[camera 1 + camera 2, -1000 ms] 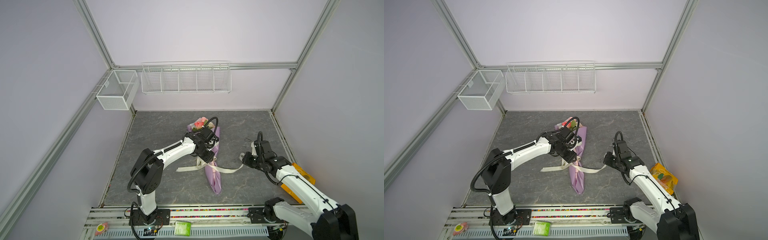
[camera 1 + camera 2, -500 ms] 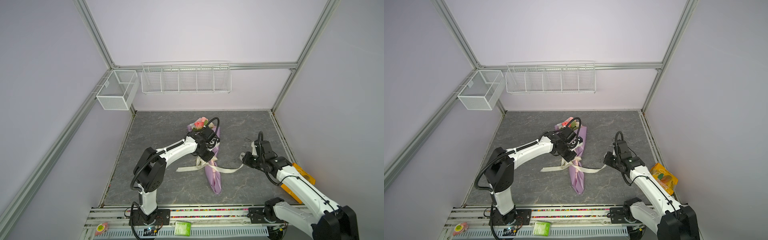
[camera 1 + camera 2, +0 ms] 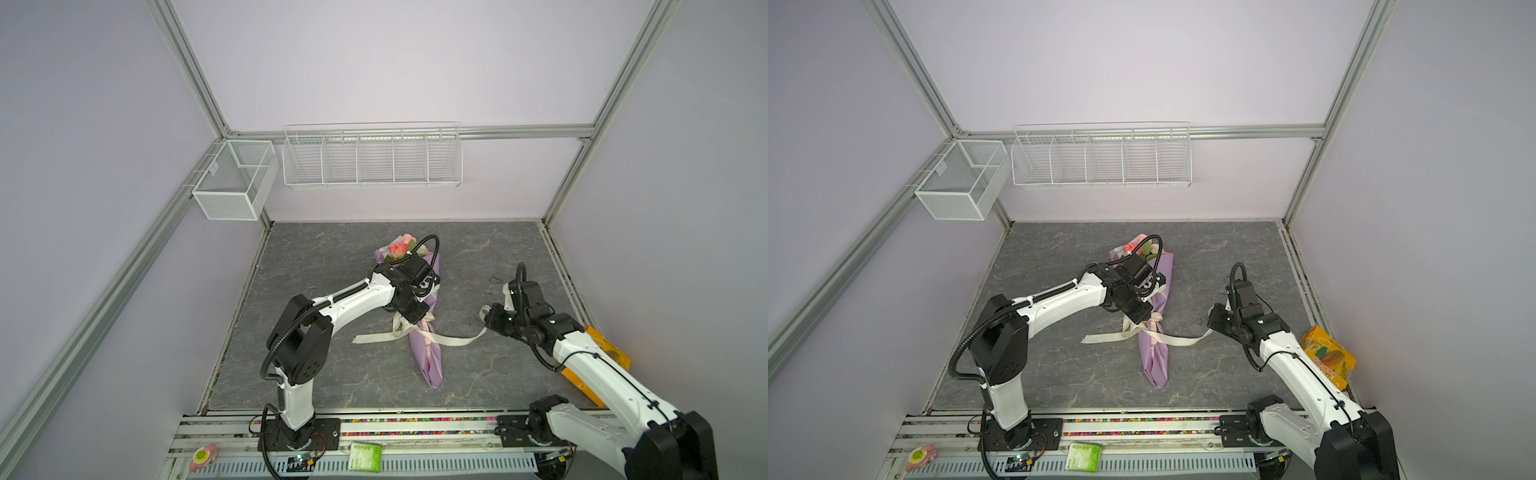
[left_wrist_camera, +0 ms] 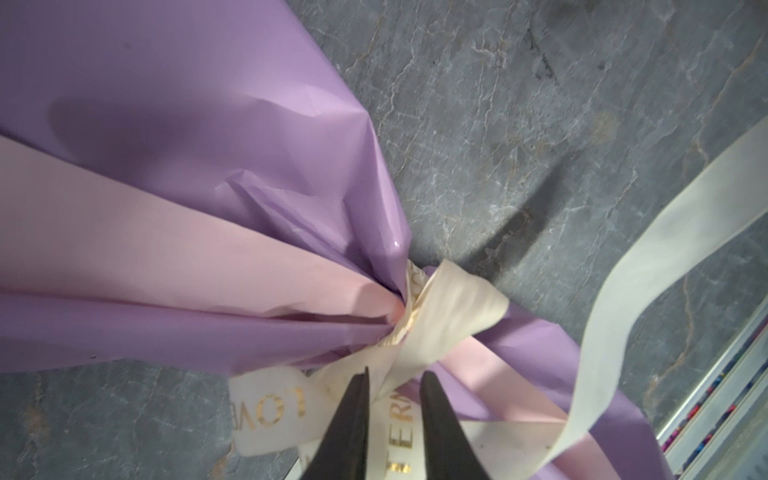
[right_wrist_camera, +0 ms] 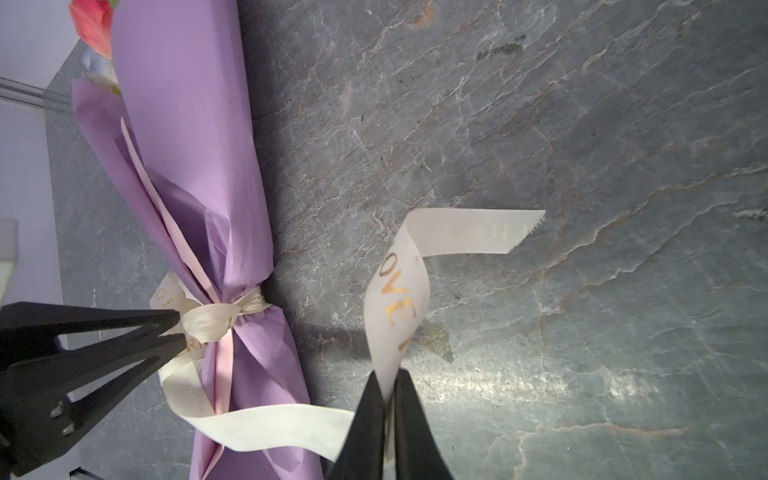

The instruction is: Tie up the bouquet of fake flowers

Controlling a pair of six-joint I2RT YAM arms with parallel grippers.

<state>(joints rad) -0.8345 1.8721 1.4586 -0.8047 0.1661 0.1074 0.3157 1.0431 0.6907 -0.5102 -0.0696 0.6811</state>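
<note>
Grey slate [image 3: 332, 270] holds one bouquet [image 3: 400, 249]; left pincer [image 4: 392, 372] slightly parted, right pincer [image 5: 386, 376] pinching one ribbon [image 5: 399, 307].

I'm looking into a cell with plain, pale lilac walls [image 3: 374, 62], edged by aluminium frame posts [image 3: 189, 70] that meet at the back corners. A white wire rack [image 3: 372, 156] with five compartments hangs on the back wall. A white mesh box [image 3: 232, 183] (a divider runs inside it) hangs from the left side rail, just beside it. The floor [image 3: 332, 249] is a dark grey, marble-veined mat. The light is soft and even.
</note>
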